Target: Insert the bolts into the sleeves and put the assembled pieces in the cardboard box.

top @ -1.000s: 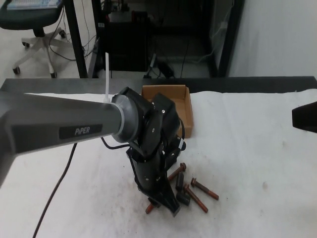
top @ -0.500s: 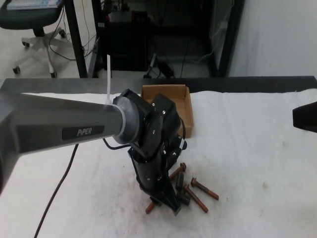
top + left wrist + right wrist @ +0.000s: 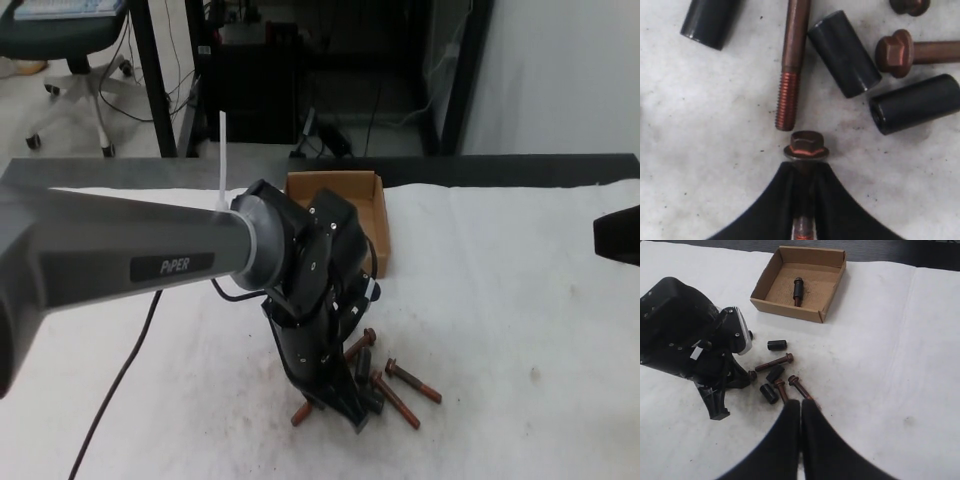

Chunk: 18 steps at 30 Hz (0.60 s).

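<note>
Bolt (image 3: 806,146) is clamped in the left gripper (image 3: 805,172), fingers narrow on the shank, hex flange head poking out past the tips. It sits low over the white cloth (image 3: 700,150); can't tell if it is lifted or touching. Copper-brown, rusty-looking, head a bit darker. Right gripper (image 3: 801,415) is set back from the pile, fingers pressed together with nothing between them. Just ahead of the held bolt lies a long bolt (image 3: 792,60), threaded end toward the gripper. Three black sleeves lie around it: first sleeve (image 3: 844,54) just beside the long bolt, second sleeve (image 3: 915,104) near the first, third sleeve (image 3: 710,20) off on the long bolt's other side. All are short, smooth, dark tubes, and the second one's open bore is visible. Another loose bolt (image 3: 900,52) lies between the first and second sleeves, head toward the long bolt, and one more bolt head (image 3: 910,5) is cut by the frame edge. Farther back is the cardboard box (image 3: 785,308), open top, with one assembled piece (image 3: 797,289) lying inside. Judgement: early stage, one piece done. About four sleeves and four bolts are left on the cloth, and the gripped bolt is not yet in any sleeve.
</note>
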{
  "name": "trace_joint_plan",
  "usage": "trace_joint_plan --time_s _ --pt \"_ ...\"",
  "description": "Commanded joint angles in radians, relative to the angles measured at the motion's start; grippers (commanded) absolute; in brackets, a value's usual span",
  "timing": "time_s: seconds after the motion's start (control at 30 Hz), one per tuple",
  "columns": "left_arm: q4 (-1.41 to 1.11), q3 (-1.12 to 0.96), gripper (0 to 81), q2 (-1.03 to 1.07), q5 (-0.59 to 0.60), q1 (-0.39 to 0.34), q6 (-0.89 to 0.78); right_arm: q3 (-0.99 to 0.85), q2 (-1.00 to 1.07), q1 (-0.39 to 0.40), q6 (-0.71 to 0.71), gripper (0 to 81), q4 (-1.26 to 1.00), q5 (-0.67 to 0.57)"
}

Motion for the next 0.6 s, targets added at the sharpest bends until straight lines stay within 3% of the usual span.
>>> trace_joint_plan --time_s 0.0,0.23,0.43,0.57 --pt "-0.024 0.000 0.0 0.024 -0.001 -0.003 -0.009 -0.003 -0.005 0.002 -0.025 0.8 0.003 0.029" --pt "-0.002 0.000 0.0 -0.048 -0.005 -0.003 -0.009 -0.003 -0.003 0.002 -0.040 0.8 0.003 0.035" --pt "0.089 0.005 0.0 -0.238 -0.099 -0.001 -0.009 -0.003 0.046 0.002 -0.116 0.8 0.000 0.020" --pt "0.113 0.012 0.0 -0.389 -0.161 -0.001 -0.009 -0.003 0.118 0.005 -0.116 0.8 -0.017 -0.095"
